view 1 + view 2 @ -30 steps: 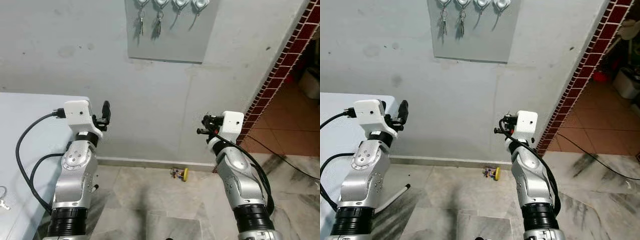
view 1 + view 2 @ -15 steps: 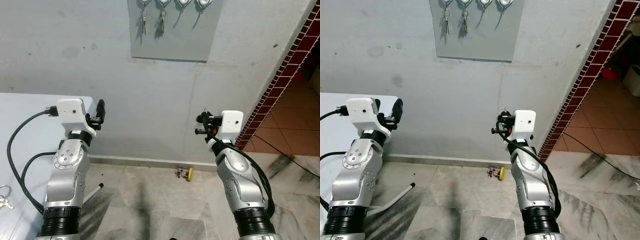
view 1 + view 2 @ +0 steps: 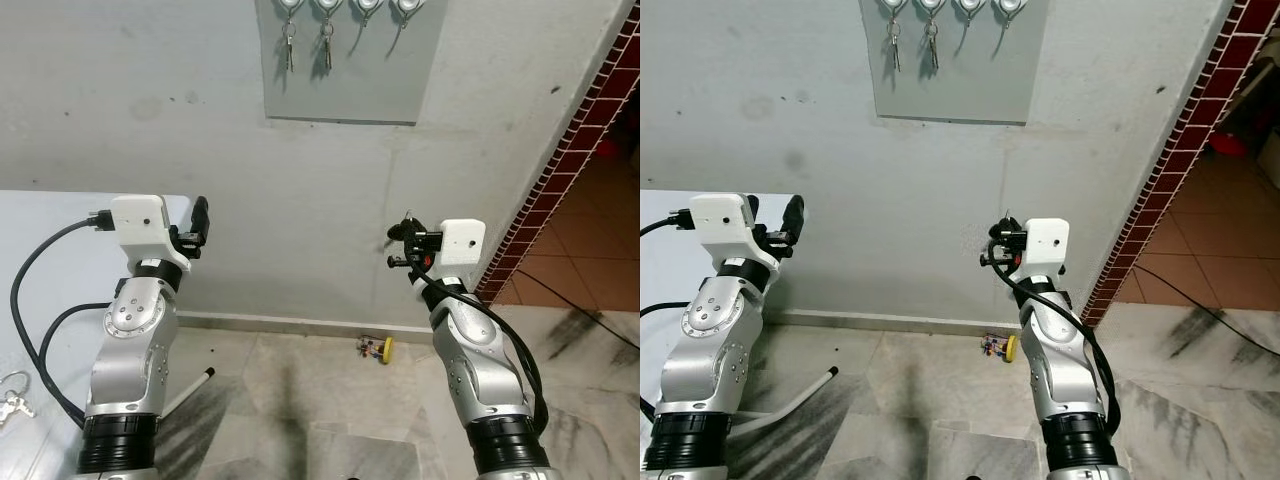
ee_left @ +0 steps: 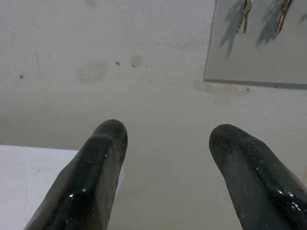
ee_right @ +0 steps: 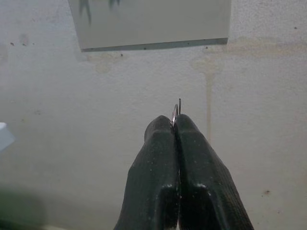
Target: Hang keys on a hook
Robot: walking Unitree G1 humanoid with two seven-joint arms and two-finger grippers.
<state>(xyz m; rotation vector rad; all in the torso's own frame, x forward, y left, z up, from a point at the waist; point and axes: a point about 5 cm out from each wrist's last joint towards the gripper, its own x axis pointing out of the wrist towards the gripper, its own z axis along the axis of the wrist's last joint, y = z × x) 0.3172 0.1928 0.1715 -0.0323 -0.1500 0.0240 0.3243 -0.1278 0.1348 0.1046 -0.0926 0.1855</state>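
The right gripper (image 5: 175, 125) is raised before the grey wall, its fingers pinched tight on a thin key ring (image 5: 175, 111) poking from the tips. The left gripper (image 4: 165, 143) is held up beside the white table's (image 3: 50, 215) corner, its fingers spread wide and empty. High on the wall, a grey panel (image 3: 350, 70) carries hooks (image 3: 362, 8); two already bear keys (image 3: 290, 45). Another bunch of keys (image 3: 12, 398) lies near the table's front edge.

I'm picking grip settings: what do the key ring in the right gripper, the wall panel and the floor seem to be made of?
Key ring: thin bright metal wire, by its glint between the shut fingers of the right gripper. Wall panel: smooth matte grey sheet, possibly painted metal or plastic; unclear. Floor: polished stone-like tiles, veined, with a faint sheen.
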